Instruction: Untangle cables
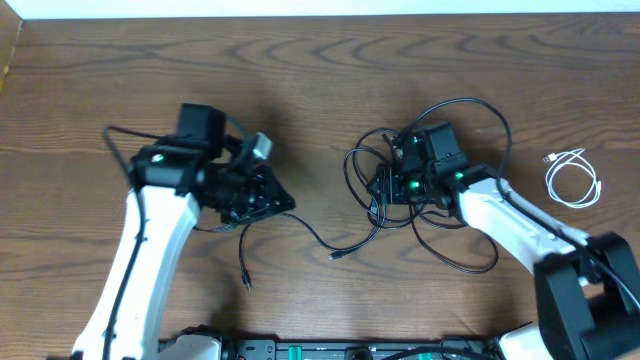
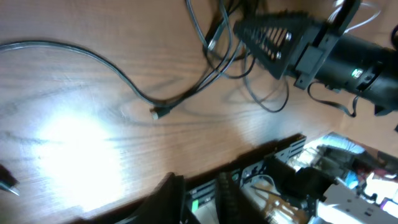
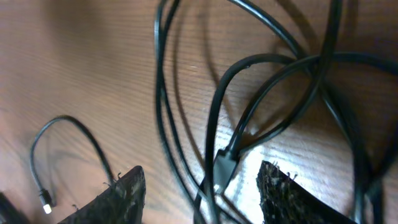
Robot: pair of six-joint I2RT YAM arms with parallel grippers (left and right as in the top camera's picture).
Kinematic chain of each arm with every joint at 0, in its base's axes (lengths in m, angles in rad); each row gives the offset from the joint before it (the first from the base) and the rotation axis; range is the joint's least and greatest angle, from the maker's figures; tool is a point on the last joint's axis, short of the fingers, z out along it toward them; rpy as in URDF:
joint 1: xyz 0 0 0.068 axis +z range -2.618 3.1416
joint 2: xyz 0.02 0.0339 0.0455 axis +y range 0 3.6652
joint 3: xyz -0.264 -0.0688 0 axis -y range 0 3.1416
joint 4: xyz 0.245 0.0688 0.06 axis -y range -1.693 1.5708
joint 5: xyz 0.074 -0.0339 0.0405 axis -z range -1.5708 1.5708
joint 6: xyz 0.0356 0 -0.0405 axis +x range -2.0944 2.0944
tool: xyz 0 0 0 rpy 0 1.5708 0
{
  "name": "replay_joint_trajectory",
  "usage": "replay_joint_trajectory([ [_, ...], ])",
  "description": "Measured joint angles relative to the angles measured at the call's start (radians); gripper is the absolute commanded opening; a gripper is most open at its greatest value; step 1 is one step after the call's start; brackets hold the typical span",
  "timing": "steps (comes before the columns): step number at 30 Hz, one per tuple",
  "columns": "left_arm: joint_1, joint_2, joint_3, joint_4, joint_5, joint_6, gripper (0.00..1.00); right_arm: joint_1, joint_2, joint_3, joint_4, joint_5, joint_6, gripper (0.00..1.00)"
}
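Overhead, table: a brown wood-grain table (image 1: 320, 70) seen from above.
Overhead, tangle: the black cable tangle (image 1: 470, 99) loops right of centre. Its middle is hidden beneath the right gripper (image 1: 385, 187).
Overhead, thin lead: a thin dark cable (image 1: 310, 232) runs from beside the left gripper (image 1: 265, 197) toward the tangle. Its start is hidden by that arm.
Overhead, white cable: a white cable (image 1: 573, 178) lies coiled near the right edge, well apart from the tangle.
Left wrist, pincer: two dark fingers (image 2: 171, 196) rise from the bottom edge, cut off low down. There is a narrow gap between them with nothing in it.
Left wrist, table: bright glare washes out the wood left of centre. The thin dark cable's plug (image 2: 158, 112) lies free on the table.
Right wrist, pincer: the fingers (image 3: 124, 199) are spread wide and clamp nothing. A black connector (image 3: 224, 168) from the tangle lies between them.
Right wrist, limits: the loops run out of frame at the top and right, and their crossings are hard to follow.
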Motion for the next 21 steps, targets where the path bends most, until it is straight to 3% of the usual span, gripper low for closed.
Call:
replay_joint_trajectory([
  [3,-0.043,0.059,0.0,0.001,-0.026,0.001,0.26,0.005,0.044,0.0,0.011,-0.001,0.008,0.39],
  [12,-0.105,0.185,0.0,0.031,-0.056,0.001,0.26,0.001,0.068,-0.001,0.074,-0.019,0.027,0.48],
  [17,-0.124,0.196,0.0,0.083,-0.059,0.002,0.26,-0.023,0.068,-0.001,0.117,-0.047,0.07,0.36],
  [21,-0.134,0.196,0.0,0.125,-0.06,0.001,0.27,-0.037,0.068,-0.001,0.117,-0.044,0.099,0.34],
])
